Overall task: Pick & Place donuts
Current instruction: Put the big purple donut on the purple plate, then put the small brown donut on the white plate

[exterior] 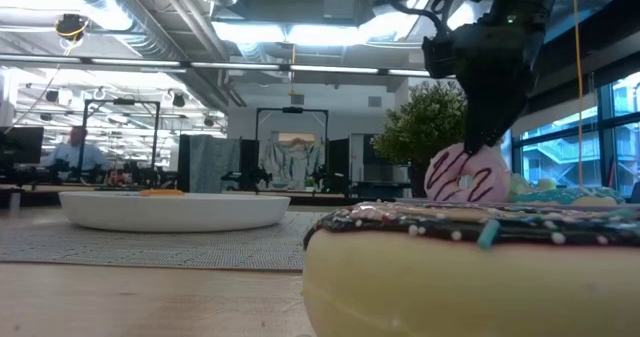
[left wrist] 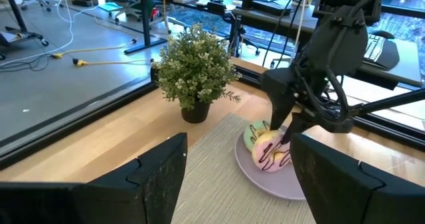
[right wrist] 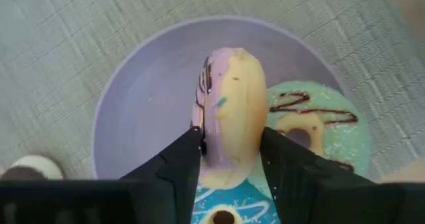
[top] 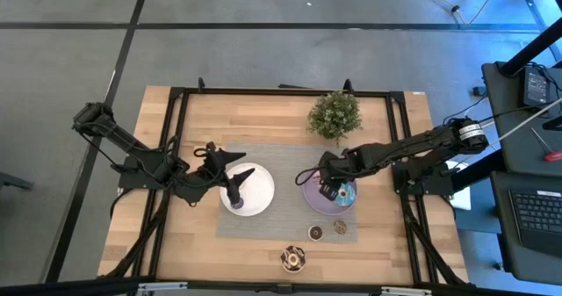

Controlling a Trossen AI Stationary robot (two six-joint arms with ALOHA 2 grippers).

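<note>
Right gripper pinches the pink donut on edge above the lilac plate, for placing. Left gripper waits spread at 9 o'clock.

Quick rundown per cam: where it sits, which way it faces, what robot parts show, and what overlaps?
High: overhead, straight down; both arms, white plate, lilac plate.
Low: table height, level across; chocolate-sprinkled donut close, right gripper descending.
Left wrist: past open left gripper toward plant and right arm.
Right wrist: down past own fingers clamping pink donut on edge over the lilac plate.
Shared: the pink donut appears in low and both wrist views.
</note>
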